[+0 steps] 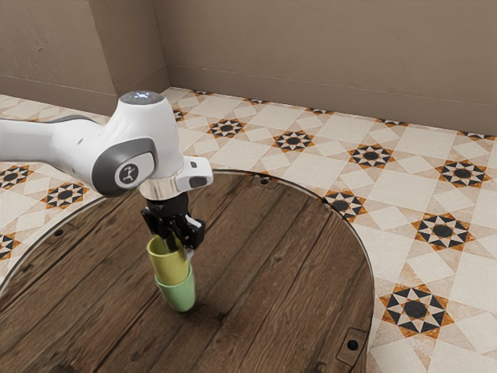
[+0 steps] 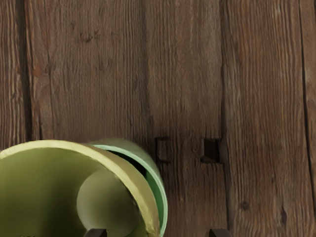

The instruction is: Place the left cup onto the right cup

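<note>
Hand (image 1: 175, 238): directly above the stacked cups, pointing down. Its two fingers (image 2: 95, 232) stand apart, one inside the olive cup (image 1: 168, 263) and one outside, with the cup's wall in the gap between them. In the wrist view neither finger appears to press the wall, so I read the hand as released, not clamped.

Olive cup: seated mouth-up in the pale green cup (image 1: 180, 294). Its lower part is inside the pale green cup's mouth and its upper part stands proud. It leans slightly rather than sitting square. In the wrist view its rim (image 2: 74, 148) overlaps most of the pale green rim (image 2: 157, 173), which shows as a crescent on one side.

Location: the stack stands on the tabletop (image 1: 272, 264), well in from its round edge, near the middle.

Governing relation: the stack's long axis runs nearly vertical, straight below the hand, with the olive wall between the fingers. In my judgement the placement is made; a straight upward withdrawal is called for.

Risk: a sideways drift on lifting could catch the rim and tip the leaning cup.
</note>
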Robot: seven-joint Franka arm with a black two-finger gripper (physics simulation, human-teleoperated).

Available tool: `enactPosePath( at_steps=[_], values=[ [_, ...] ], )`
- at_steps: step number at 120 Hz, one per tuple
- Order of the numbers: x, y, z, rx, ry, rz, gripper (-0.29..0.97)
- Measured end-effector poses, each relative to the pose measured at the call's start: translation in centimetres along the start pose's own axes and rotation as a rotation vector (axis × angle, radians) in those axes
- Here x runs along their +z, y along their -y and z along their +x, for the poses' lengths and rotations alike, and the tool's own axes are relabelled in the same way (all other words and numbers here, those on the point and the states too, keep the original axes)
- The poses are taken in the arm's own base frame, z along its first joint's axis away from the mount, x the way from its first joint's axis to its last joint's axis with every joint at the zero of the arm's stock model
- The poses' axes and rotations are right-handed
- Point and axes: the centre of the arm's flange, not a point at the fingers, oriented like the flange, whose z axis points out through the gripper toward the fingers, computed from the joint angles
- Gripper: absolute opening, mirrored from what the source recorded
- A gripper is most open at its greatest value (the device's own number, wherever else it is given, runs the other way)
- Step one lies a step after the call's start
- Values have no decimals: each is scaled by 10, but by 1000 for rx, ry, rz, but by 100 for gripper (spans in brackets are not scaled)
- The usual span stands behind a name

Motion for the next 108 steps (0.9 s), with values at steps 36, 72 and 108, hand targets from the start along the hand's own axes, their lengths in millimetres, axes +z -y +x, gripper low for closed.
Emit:
enactPosePath(
  at_steps=[36, 72, 108],
  values=[
    [-68, -10, -9, 12, -73, -12, 59],
    [-183, 45, 87, -66, -141, -17, 66],
    [-213, 91, 91, -60, -108, 0, 67]
  ],
)
